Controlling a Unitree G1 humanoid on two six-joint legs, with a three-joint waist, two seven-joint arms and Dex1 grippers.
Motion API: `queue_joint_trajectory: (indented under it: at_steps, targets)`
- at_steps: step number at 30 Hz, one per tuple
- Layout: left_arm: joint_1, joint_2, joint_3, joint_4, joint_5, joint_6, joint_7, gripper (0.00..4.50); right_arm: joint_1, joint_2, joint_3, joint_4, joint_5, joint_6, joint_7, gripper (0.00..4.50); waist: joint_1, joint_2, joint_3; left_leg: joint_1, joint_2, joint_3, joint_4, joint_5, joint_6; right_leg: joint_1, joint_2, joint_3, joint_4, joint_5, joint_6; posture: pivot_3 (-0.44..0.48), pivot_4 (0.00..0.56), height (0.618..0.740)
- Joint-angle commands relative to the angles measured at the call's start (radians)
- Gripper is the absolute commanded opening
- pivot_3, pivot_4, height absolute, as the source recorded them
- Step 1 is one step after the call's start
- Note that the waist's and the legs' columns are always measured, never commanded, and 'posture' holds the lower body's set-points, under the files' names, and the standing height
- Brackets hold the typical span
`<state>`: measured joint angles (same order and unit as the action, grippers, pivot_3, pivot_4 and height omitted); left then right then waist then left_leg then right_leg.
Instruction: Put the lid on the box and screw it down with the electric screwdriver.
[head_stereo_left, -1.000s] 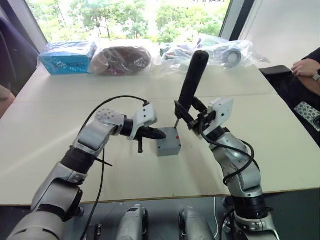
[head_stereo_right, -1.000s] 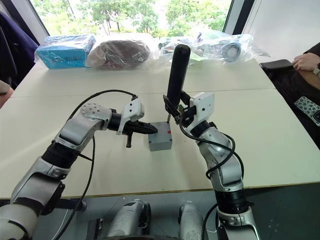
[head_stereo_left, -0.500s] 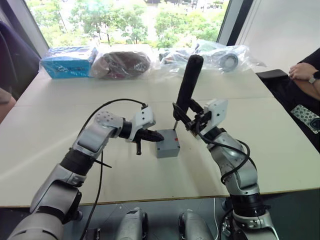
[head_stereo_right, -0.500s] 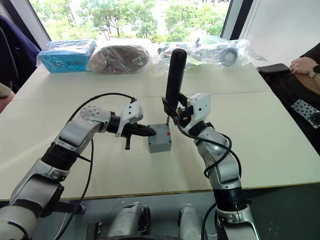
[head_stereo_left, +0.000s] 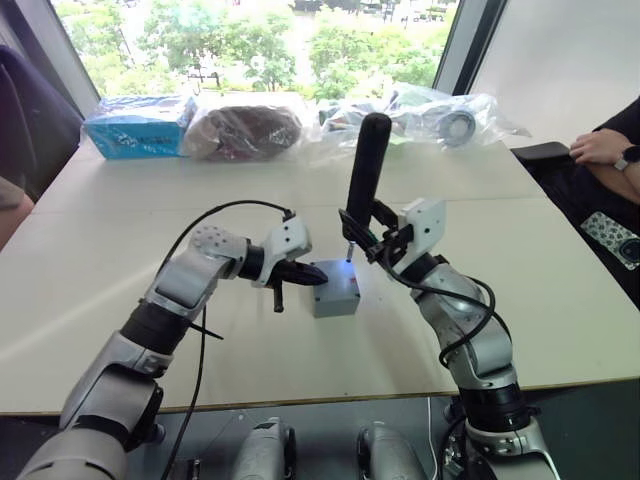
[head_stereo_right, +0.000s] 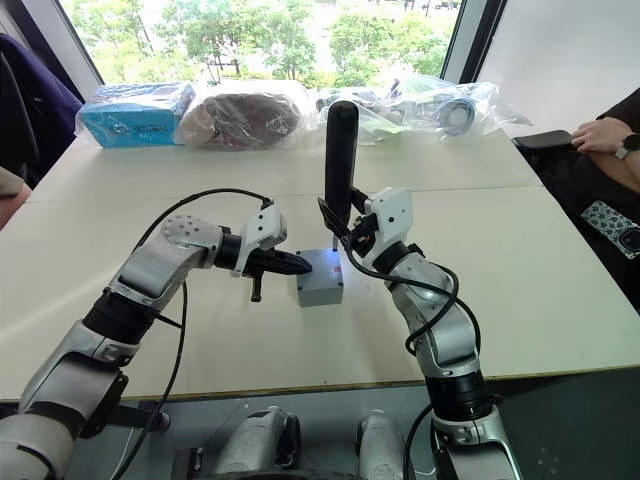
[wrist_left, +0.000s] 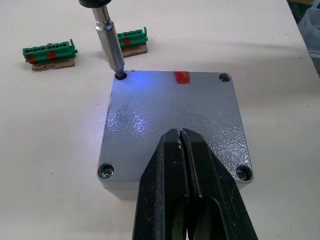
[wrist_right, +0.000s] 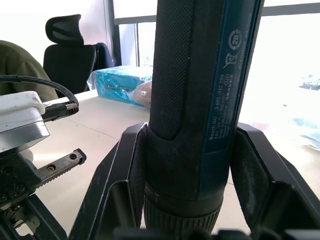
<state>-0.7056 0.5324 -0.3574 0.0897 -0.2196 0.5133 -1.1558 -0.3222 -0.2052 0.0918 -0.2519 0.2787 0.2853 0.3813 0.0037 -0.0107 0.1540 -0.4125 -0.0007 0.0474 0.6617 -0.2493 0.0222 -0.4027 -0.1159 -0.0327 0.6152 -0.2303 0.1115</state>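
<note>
While the left gripper (wrist_left: 182, 145), fingers pressed together, pins the lid (wrist_left: 170, 120) onto the box (head_stereo_left: 336, 291), the right gripper (head_stereo_left: 368, 238) clamps the near-upright electric screwdriver (head_stereo_left: 361, 172), bit seated in the lid's 1 o'clock corner hole.

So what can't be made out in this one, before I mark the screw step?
- Screw under the bit: in the left wrist view the electric screwdriver tip fills the corner hole of the lid, hiding any screw head.
- Seam between lid and box: too small in the eye views.
- Contact of the shut left end effector with the lid: its own fingers cover it.
- Screwdriver tip: cut off in the right wrist view by the right end effector.
</note>
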Motion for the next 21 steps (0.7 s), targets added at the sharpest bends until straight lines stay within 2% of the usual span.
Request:
queue_joint_trajectory:
  at_steps: [1,9,15,17,21]
  targets:
    - [0.017,-0.002,-0.002,-0.016,0.011,0.009,0.003,0.0,0.06,-0.026,0.025,0.067,-0.016,0.09,0.016,1.87,0.0,0.0,0.0,0.0,0.0,0.0,0.0,0.0,0.0,0.0,0.0,0.0,0.0,0.0,0.0,0.0,0.15,0.74]
    - [0.023,-0.021,-0.007,-0.016,0.012,0.009,0.012,0.0,0.055,-0.04,-0.013,0.019,0.0,0.097,0.012,1.87,0.003,0.0,0.0,0.0,0.0,0.0,-0.001,0.0,0.0,0.0,-0.003,-0.001,-0.001,0.0,0.0,0.0,0.15,0.74]
    - [0.031,-0.04,0.013,0.003,-0.003,-0.002,0.012,0.0,-0.047,-0.083,-0.114,-0.111,0.079,0.184,-0.002,1.87,0.007,0.001,0.001,-0.002,0.0,0.0,-0.001,0.0,0.0,-0.002,-0.005,-0.001,-0.003,0.0,0.0,0.0,0.15,0.74]
    - [0.036,-0.071,0.068,-0.007,-0.042,0.002,0.048,0.0,-0.098,-0.097,-0.163,-0.177,0.143,0.243,-0.013,1.87,0.009,0.003,0.002,-0.005,0.0,0.0,-0.001,0.0,0.0,-0.005,-0.006,-0.001,-0.003,0.0,-0.001,0.0,0.15,0.74]
    - [0.061,-0.12,0.143,-0.043,-0.092,0.009,0.106,0.0,-0.196,-0.13,-0.276,-0.267,0.314,0.394,-0.055,1.87,0.008,0.004,0.004,-0.023,-0.002,0.0,0.001,0.0,0.0,-0.016,-0.006,-0.001,-0.001,0.001,-0.001,0.0,0.15,0.74]
